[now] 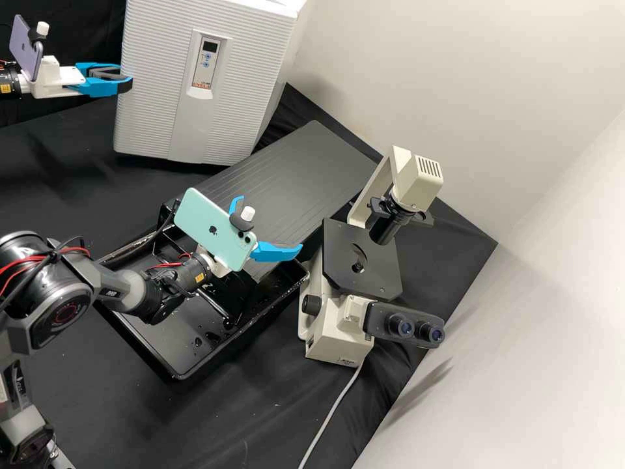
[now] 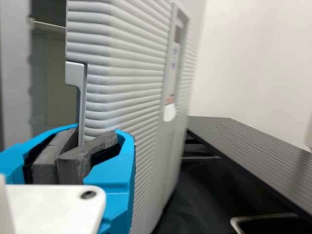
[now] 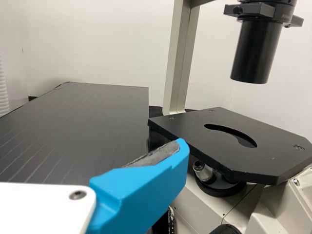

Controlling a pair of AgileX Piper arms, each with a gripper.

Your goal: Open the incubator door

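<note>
My left gripper is at the left edge of the white ribbed incubator, beside the door front with its small control panel. In the left wrist view, my left gripper is shut on the grey upright handle of the incubator door. A gap beside the door shows part of the inside; the door stands ajar. My right gripper is open over the black tray with nothing between its fingers. In the right wrist view, one blue finger of my right gripper shows.
Right of the incubator lies a ribbed dark panel, its front part over a wet black tray. A cream microscope with a black stage stands to the right, near the pale wall. Its cable runs forward.
</note>
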